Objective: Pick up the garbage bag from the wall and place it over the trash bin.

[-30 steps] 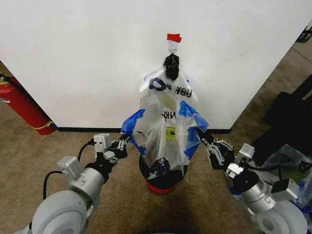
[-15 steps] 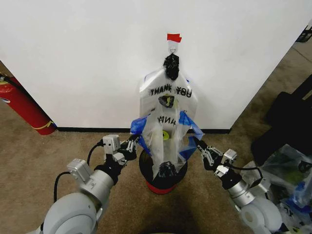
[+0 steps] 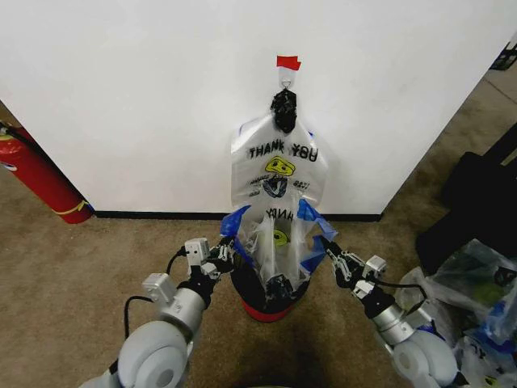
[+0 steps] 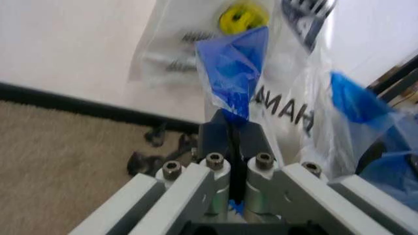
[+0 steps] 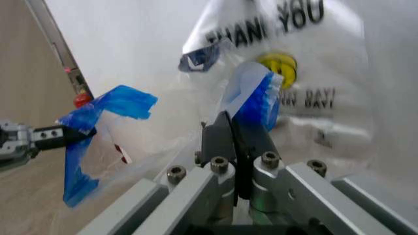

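The garbage bag is a thin translucent bag with black lettering, a yellow smiley and blue patches. It hangs spread between my two grippers, its lower part reaching into the trash bin, a small black mesh bin with a red base standing by the wall. My left gripper is shut on the bag's left blue patch. My right gripper is shut on the right blue patch. Each wrist view shows its own fingers, left gripper and right gripper, pressed together on blue plastic.
A second "THANK YOU" smiley bag hangs from a hook under red tape on the white wall. A red fire extinguisher leans at the left. Bulky clear bags and a black object lie at the right.
Both grippers have drawn inward and down toward the bin with the bag, which now hangs lower and narrower. The smiley bag on the wall has come mostly into view.
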`<state>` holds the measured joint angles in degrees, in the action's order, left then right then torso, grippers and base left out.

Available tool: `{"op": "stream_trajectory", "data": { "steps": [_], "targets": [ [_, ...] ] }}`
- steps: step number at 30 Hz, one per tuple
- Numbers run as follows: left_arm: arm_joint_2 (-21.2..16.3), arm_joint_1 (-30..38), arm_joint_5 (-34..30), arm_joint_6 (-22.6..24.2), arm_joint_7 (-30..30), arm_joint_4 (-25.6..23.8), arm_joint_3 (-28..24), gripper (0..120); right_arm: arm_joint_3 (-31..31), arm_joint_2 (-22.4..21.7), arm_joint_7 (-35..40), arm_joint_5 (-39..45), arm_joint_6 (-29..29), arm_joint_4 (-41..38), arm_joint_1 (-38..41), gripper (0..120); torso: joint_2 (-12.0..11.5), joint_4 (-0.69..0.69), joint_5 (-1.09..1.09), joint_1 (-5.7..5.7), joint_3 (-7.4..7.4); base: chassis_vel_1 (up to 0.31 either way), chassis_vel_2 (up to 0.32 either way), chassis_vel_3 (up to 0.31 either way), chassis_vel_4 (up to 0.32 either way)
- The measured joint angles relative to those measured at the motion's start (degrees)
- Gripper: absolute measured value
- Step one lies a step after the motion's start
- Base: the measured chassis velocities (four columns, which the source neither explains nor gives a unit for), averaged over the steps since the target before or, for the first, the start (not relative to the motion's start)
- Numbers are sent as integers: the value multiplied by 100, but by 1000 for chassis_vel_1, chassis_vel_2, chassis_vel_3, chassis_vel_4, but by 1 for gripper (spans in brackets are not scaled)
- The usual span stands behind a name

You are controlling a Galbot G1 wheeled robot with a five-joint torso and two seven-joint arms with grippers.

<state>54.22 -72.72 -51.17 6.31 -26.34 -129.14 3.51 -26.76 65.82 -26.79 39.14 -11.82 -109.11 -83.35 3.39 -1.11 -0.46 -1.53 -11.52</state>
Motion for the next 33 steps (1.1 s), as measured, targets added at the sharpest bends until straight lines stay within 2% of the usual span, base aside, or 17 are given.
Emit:
{"op": "stream_trajectory", "data": {
  "steps": [7,10,19,25,30,33],
  "targets": [
    [-221,-293,53,148,-26,0,123,0,141,111,-2,-280,-7,285,-91,0,0,1,0,0,0,0,0,0,0],
    [-346,-357,-123,331,-69,-138,265,0,100,46,-3,-326,-10,329,-179,0,0,1,0,0,1,0,0,0,0],
    [-855,-263,-837,1008,-156,-204,440,0,-107,-236,-81,-608,36,538,-415,0,0,0,0,0,1,0,0,0,0],
    [-1118,-243,-1031,1291,-170,-346,448,0,-84,-350,-91,-675,27,506,-530,0,0,0,1,0,1,0,0,0,0],
    [-1391,-235,-1228,1576,-195,-443,515,0,-87,-575,-92,-653,51,421,-561,0,0,1,1,0,0,0,0,0,0],
    [-1673,-131,-1588,1810,-216,-486,612,0,-187,-833,-52,-381,157,258,-549,0,0,1,-1,0,0,0,0,0,0]
  ]
}}
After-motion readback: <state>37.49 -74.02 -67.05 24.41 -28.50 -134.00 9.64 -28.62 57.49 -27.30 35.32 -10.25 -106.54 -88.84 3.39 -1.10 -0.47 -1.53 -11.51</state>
